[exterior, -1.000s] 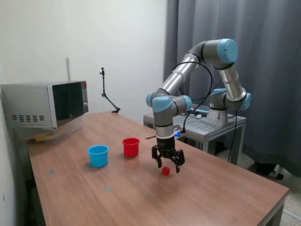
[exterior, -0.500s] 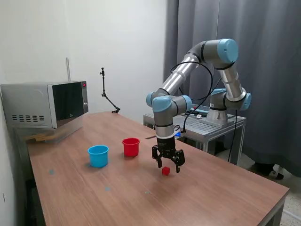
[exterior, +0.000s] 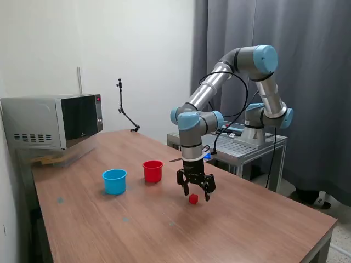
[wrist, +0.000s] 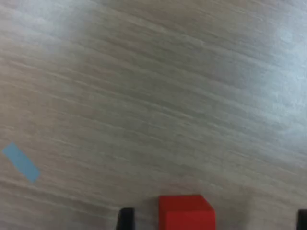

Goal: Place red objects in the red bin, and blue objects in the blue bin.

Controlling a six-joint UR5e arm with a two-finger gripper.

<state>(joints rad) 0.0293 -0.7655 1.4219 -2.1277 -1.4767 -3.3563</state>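
The claw point(exterior: 196, 193) hangs with fingers apart over a red cube point(exterior: 193, 199) on the table point(exterior: 247, 230), near the red cup point(exterior: 153, 171). Nothing looks sorted yet; the blue cup point(exterior: 114, 181) seems empty.

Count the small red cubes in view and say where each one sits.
1: the red cube lies on the table, between the open fingers of the tool. More may sit inside the cups, unseen.
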